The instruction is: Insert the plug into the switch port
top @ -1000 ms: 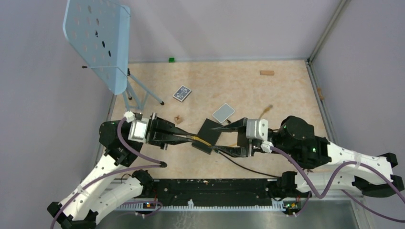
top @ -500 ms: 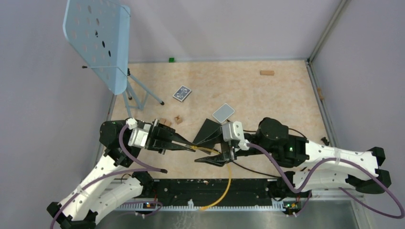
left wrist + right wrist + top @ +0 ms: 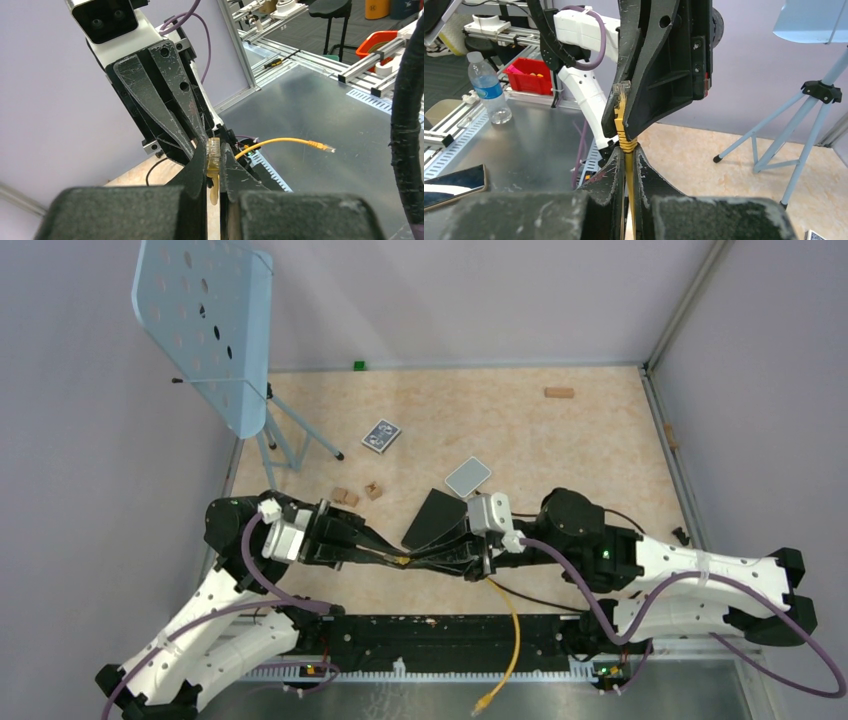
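The clear plug [image 3: 214, 155] on the yellow cable [image 3: 506, 632] is pinched between the tips of my left gripper [image 3: 214, 148], which is shut on it. My right gripper [image 3: 626, 151] faces it tip to tip and is shut on the cable just behind the plug's yellow boot [image 3: 622, 131]. In the top view both grippers, left [image 3: 392, 556] and right [image 3: 420, 560], meet near the table's front middle. The flat black switch box [image 3: 433, 519] lies just behind them, apart from the plug. Its port does not show.
A pale grey-blue card [image 3: 467, 477] lies behind the box and a playing card [image 3: 381, 435] farther back. Small wooden blocks [image 3: 346, 497] sit to the left. A blue perforated stand [image 3: 205, 320] on tripod legs stands at the back left. A black cable [image 3: 530, 596] runs under the right arm.
My right gripper has shut on the yellow cable behind the plug. The cable's loose end has swung right along the front rail. The left gripper keeps its hold on the plug.
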`<state>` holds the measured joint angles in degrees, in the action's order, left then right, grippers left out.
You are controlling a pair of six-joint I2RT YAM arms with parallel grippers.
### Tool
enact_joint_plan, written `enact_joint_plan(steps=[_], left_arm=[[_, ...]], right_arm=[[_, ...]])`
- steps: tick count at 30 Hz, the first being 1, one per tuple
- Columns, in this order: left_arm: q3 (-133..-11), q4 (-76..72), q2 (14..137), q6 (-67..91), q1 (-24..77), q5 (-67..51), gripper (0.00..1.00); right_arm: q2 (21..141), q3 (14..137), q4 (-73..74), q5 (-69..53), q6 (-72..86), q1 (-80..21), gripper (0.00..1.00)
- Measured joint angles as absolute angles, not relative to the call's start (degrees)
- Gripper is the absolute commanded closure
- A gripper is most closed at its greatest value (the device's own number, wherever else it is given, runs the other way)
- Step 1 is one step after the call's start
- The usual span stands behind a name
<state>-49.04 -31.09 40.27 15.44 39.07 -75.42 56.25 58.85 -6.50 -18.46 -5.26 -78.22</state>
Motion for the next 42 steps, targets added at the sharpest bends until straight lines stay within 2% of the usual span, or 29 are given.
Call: enact_joint_plan(steps=[2,3,4,8,14,21,25,30,37,42], left_arm=[[-49.04,-30.55,40.01,14.81,39.07,-74.91,0.7],[-49.04,-30.06,39.83,14.46,39.05,-74.3,0.51],[-49.04,-29.65,39.7,13.78,39.05,-73.69,0.4],[-48.82,-27.64,38.35,12.34,39.07,-69.97,0.19],[-46.59,-26.92,34.94,11.81,39.11,-61.69,0.04],[-43.94,-25.61,34.28,13.32,39.11,-46.19,0.04],[-43.46,-25.5,34.85,13.87,39.11,-39.59,0.09],[-43.46,-26.3,37.47,14.85,39.11,-37.32,0.18],[-43.46,-26.48,40.71,15.84,39.11,-36.01,0.35],[-43.46,-26.52,42.3,17.1,39.11,-35.42,0.65]], right_arm=[[56.23,58.83,-6.61,-17.91,-5.26,-78.22,1.0],[56.14,58.74,-6.7,-17.58,-5.26,-78.24,1.0],[56.01,58.52,-6.92,-17.26,-5.26,-78.24,1.0],[54.39,56.95,-6.28,-12.73,-5.32,-78.24,1.0],[51.13,56.53,-2.83,-2.74,-6.72,-78.26,1.0],[50.33,56.58,-0.36,6.81,-10.94,-78.26,1.0],[51.29,56.73,-0.56,10.96,-13.74,-78.26,1.0],[53.36,56.8,-0.89,14.57,-16.93,-78.28,1.0],[54.61,57.43,-1.76,19.03,-20.49,-79.81,1.0],[54.76,57.49,-3.49,20.4,-22.09,-80.47,1.0]])
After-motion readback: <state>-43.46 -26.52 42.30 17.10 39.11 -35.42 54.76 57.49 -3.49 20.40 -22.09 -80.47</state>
